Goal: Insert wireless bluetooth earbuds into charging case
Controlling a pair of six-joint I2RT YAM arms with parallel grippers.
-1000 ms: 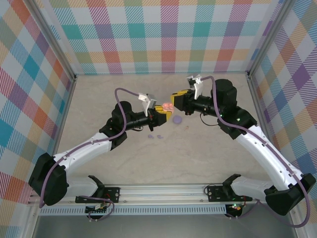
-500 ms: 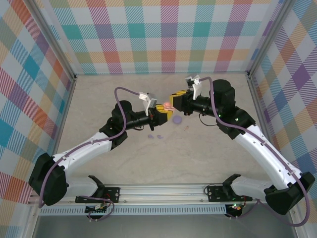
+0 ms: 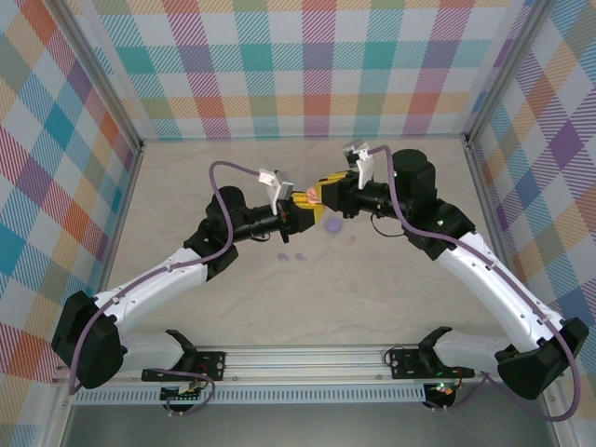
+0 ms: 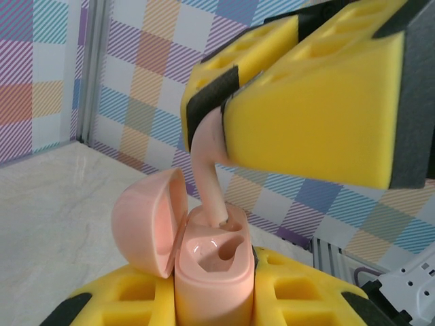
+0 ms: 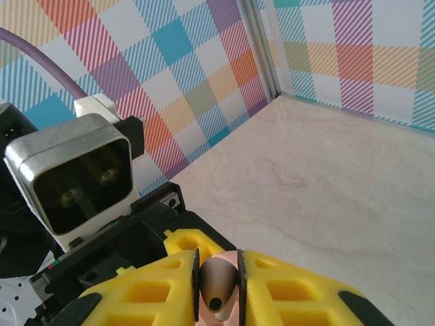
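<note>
Mid-frame from above, the right gripper [image 3: 326, 192], clamped on a pink earbud [image 4: 207, 170], has closed in on the left gripper [image 3: 303, 216], clamped on an open pink case [image 4: 211, 265]. The stem tip now enters its socket, so seating looks near. The purple charging case [image 3: 332, 224] and purple earbuds [image 3: 284, 254] lie on the worktop [image 3: 233, 307] just below.

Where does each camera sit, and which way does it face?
Top external: above and behind, looking down at the table; left arm and right arm show.
Left wrist: looks along the left gripper, shut on the open pink case, toward the right gripper.
Right wrist: looks along the right gripper at the left arm's wrist camera.
Shared: both wrist views show the pink earbud in the right gripper.
</note>
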